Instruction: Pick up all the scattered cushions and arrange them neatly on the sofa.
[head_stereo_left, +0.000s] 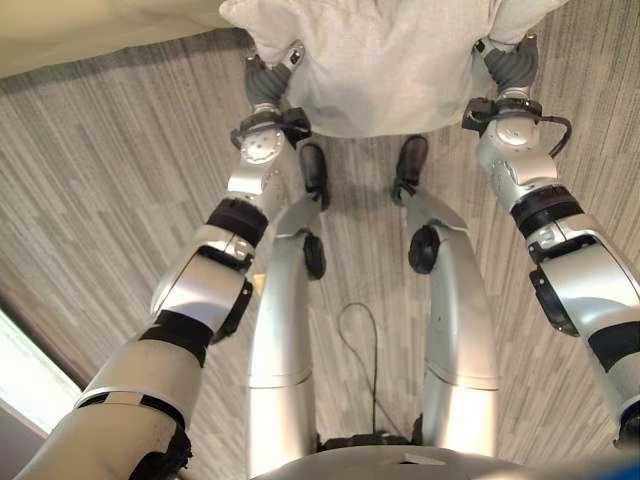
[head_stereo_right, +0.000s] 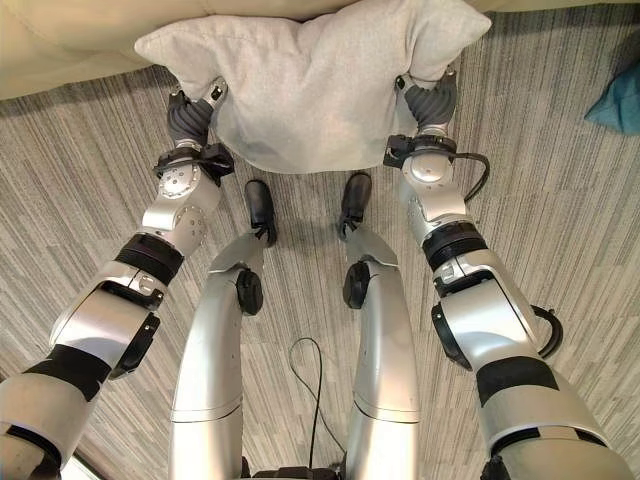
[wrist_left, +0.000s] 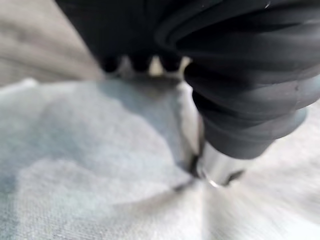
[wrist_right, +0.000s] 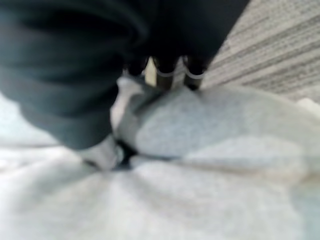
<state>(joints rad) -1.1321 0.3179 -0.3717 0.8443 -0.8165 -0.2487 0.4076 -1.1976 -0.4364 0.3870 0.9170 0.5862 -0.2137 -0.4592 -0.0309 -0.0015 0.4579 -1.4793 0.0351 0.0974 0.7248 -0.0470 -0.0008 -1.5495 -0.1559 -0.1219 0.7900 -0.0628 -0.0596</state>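
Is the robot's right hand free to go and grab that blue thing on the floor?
Probably not: the right hand and left hand both grip the grey cushion, and the blue thing lies off to the side.

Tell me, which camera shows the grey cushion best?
The right eye view: the whole cushion shows, pinched between left hand and right hand. The left eye view crops its top; the wrist views show close-up fabric.

Grey striped carpet (head_stereo_right: 560, 200) covers the floor; a cream sofa edge (head_stereo_right: 60, 50) runs along the far side, and something teal (head_stereo_right: 618, 100) lies on the carpet
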